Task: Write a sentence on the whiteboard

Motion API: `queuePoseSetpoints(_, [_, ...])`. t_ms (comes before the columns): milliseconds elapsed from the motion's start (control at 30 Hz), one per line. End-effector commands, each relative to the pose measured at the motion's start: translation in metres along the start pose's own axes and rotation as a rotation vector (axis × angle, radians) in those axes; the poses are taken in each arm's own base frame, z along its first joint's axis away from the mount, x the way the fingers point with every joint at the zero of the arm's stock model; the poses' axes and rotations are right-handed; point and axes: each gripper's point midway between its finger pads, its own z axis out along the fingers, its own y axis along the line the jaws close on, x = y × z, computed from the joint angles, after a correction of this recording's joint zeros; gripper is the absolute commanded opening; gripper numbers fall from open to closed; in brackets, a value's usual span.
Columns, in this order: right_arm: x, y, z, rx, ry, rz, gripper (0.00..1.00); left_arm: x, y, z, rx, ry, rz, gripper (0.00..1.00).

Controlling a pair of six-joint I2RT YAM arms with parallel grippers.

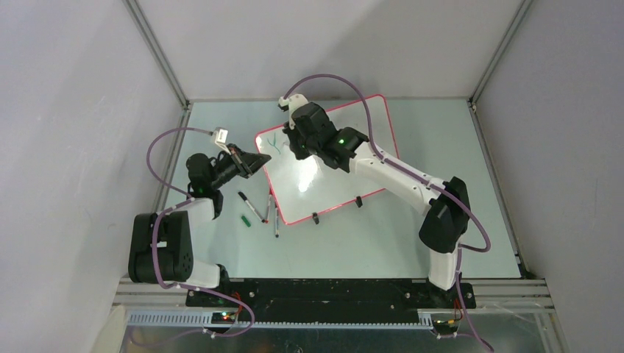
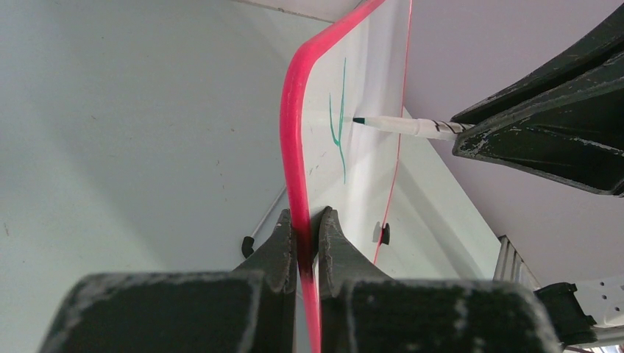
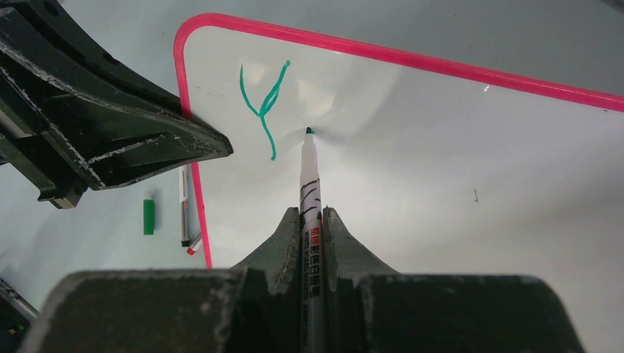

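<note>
The whiteboard (image 1: 331,180) stands tilted and skewed on the table, white with a pink rim. My left gripper (image 1: 257,163) is shut on its left rim (image 2: 291,140), one finger on each side of the edge (image 2: 306,220). My right gripper (image 3: 312,215) is shut on a white marker (image 3: 309,176) over the board's left end (image 1: 294,143). The marker's teal tip meets the board (image 3: 456,184) just right of a teal "Y" (image 3: 263,107). That one letter is all of the sentence that shows, and it also appears in the left wrist view (image 2: 340,125) beside the marker (image 2: 401,126).
Loose markers (image 1: 252,207) and a green cap (image 1: 246,220) lie on the table by the board's near-left corner. Two black clip feet (image 1: 315,218) sit on the board's near edge. Grey enclosure walls close in the table on three sides.
</note>
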Motion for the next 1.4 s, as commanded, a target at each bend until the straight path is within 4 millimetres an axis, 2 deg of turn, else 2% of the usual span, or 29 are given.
queuePoseSetpoints(0, [-0.018,-0.002,-0.002,0.010,-0.045,0.003,0.00,0.031,0.038,-0.003,-0.139,0.074,0.073,0.00])
queuePoseSetpoints(400, [-0.008,0.007,-0.001,-0.036,-0.002,-0.021,0.00,0.031,0.038,-0.003,-0.139,0.074,0.072,0.00])
queuePoseSetpoints(700, [0.003,0.007,-0.010,-0.052,0.016,-0.022,0.00,0.031,0.038,-0.003,-0.140,0.075,0.074,0.00])
queuePoseSetpoints(1367, [-0.004,-0.021,-0.013,0.051,-0.002,0.015,0.00,0.031,0.039,-0.003,-0.144,0.076,0.074,0.00])
